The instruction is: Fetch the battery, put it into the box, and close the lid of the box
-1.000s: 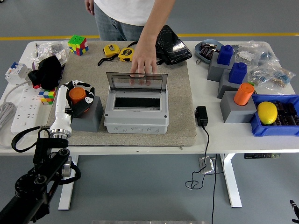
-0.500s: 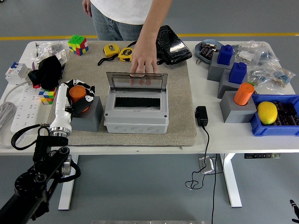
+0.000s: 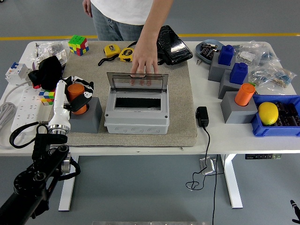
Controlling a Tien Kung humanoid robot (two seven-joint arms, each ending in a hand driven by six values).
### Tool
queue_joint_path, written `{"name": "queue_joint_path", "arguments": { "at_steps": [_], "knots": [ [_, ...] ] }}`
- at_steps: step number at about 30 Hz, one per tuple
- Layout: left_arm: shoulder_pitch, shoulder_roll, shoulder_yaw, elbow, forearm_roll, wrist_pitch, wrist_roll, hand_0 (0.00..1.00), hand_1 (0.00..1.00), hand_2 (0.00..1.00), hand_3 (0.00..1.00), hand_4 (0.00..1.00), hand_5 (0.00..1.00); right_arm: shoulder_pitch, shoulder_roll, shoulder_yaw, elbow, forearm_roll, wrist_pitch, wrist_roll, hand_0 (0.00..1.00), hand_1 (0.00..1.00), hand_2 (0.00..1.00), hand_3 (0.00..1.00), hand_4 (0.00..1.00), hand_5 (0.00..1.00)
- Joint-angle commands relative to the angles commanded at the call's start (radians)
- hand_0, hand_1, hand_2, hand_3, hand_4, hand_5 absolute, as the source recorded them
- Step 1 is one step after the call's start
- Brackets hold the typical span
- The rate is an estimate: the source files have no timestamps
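Observation:
The battery is an orange cylinder (image 3: 74,93) standing upright, partly raised out of its grey block holder (image 3: 90,119) at the left of the mat. My left hand (image 3: 78,96), white with black fingers, is shut on the orange battery from the left. The grey box (image 3: 136,119) sits mid-mat with its dark slot showing. Its clear lid (image 3: 137,82) stands open behind it. A person at the far side rests one hand (image 3: 143,63) on the lid's top edge. My right hand just shows at the bottom right corner.
A second orange cylinder (image 3: 244,93) stands on a grey block at right, by blue blocks (image 3: 226,55) and a blue bin (image 3: 281,129) holding a yellow lemon (image 3: 268,113). A black adapter (image 3: 202,116) lies right of the mat. Tape measures (image 3: 119,52), a cube (image 3: 78,45) and a power strip (image 3: 23,108) lie left.
My left hand has risen slightly with the orange battery, so more of the cylinder shows above the grey block. The person's hand stays on the lid.

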Motion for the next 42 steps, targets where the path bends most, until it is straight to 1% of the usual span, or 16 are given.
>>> {"name": "queue_joint_path", "arguments": {
  "at_steps": [6,11,12,16,18,20,22,24,26,29,30,35,36,38,40,42],
  "knots": [
    [-0.003,0.004,-0.001,-0.008,0.008,0.005,0.004,0.043,0.078,0.212,0.317,0.613,0.050,-0.001,0.001,0.004,0.000,-0.002,0.000,0.000,0.852,0.824,0.779,0.805,0.998,0.998],
    [-0.009,0.011,-0.005,-0.025,0.035,0.012,0.017,0.043,0.078,0.212,0.317,0.613,0.050,0.000,0.000,0.005,0.000,-0.003,0.000,0.000,0.852,0.824,0.779,0.805,0.998,0.998],
    [-0.009,0.013,-0.006,-0.028,0.043,0.015,0.021,0.027,0.045,0.248,0.404,0.615,0.050,0.000,0.000,0.005,0.000,-0.003,-0.001,0.001,0.852,0.824,0.779,0.805,0.998,0.998],
    [-0.011,0.023,-0.007,-0.045,0.098,0.022,0.046,0.027,0.045,0.248,0.404,0.615,0.050,0.001,-0.001,0.004,0.000,-0.001,0.000,0.002,0.852,0.824,0.779,0.805,0.998,0.998],
    [-0.012,0.030,-0.006,-0.054,0.124,0.025,0.058,0.028,0.028,0.249,0.401,0.610,0.040,0.002,-0.001,0.006,0.000,-0.003,-0.001,0.002,0.852,0.824,0.779,0.805,0.998,0.998],
    [-0.015,0.050,0.000,-0.066,0.171,0.030,0.082,0.028,0.028,0.249,0.401,0.610,0.040,0.001,-0.002,0.004,0.000,-0.003,0.000,0.002,0.852,0.824,0.779,0.805,0.998,0.998],
    [-0.016,0.069,0.004,-0.080,0.196,0.034,0.097,0.028,0.028,0.249,0.401,0.610,0.040,0.001,-0.004,0.007,0.000,-0.006,-0.001,0.001,0.852,0.824,0.779,0.805,0.998,0.998],
    [-0.016,0.081,0.002,-0.093,0.232,0.038,0.111,0.027,0.025,0.247,0.399,0.606,0.043,0.000,-0.005,0.009,0.000,-0.008,-0.001,0.000,0.852,0.824,0.780,0.804,0.998,0.998],
    [-0.014,0.096,0.000,-0.114,0.288,0.045,0.140,0.027,0.025,0.247,0.399,0.606,0.043,-0.001,-0.007,0.013,0.000,-0.012,-0.001,-0.001,0.852,0.824,0.780,0.804,0.998,0.998],
    [-0.010,0.119,0.009,-0.151,0.405,0.049,0.195,0.027,0.025,0.247,0.399,0.606,0.043,-0.001,-0.009,0.013,0.000,-0.012,-0.001,0.000,0.852,0.824,0.780,0.804,0.998,0.998],
    [-0.010,0.130,0.016,-0.173,0.451,0.050,0.222,0.034,0.021,0.208,0.310,0.598,0.043,-0.001,-0.009,0.013,0.000,-0.012,-0.001,0.000,0.852,0.824,0.780,0.804,0.998,0.998],
    [-0.007,0.179,0.049,-0.255,0.658,0.022,0.328,0.034,0.021,0.208,0.310,0.598,0.043,0.002,-0.012,0.012,0.000,-0.011,-0.001,0.001,0.852,0.824,0.780,0.804,0.998,0.998],
    [-0.005,0.188,0.057,-0.272,0.702,0.015,0.349,0.033,0.026,0.243,0.400,0.604,0.046,0.002,-0.013,0.013,0.000,-0.012,-0.001,0.001,0.853,0.824,0.781,0.804,0.998,0.998],
    [-0.003,0.199,0.066,-0.295,0.784,0.003,0.375,0.033,0.026,0.243,0.400,0.604,0.046,0.002,-0.014,0.016,0.000,-0.015,-0.002,0.001,0.853,0.824,0.781,0.804,0.998,0.998],
    [0.001,0.214,0.079,-0.333,0.869,-0.018,0.420,0.033,0.026,0.243,0.400,0.604,0.046,0.001,-0.015,0.017,0.000,-0.016,-0.002,0.000,0.853,0.824,0.781,0.804,0.998,0.998],
    [0.003,0.227,0.097,-0.362,0.951,-0.037,0.452,0.032,0.027,0.243,0.402,0.607,0.048,0.000,-0.015,0.019,0.000,-0.018,-0.002,0.000,0.854,0.824,0.781,0.804,0.998,0.998]
  ]
}}
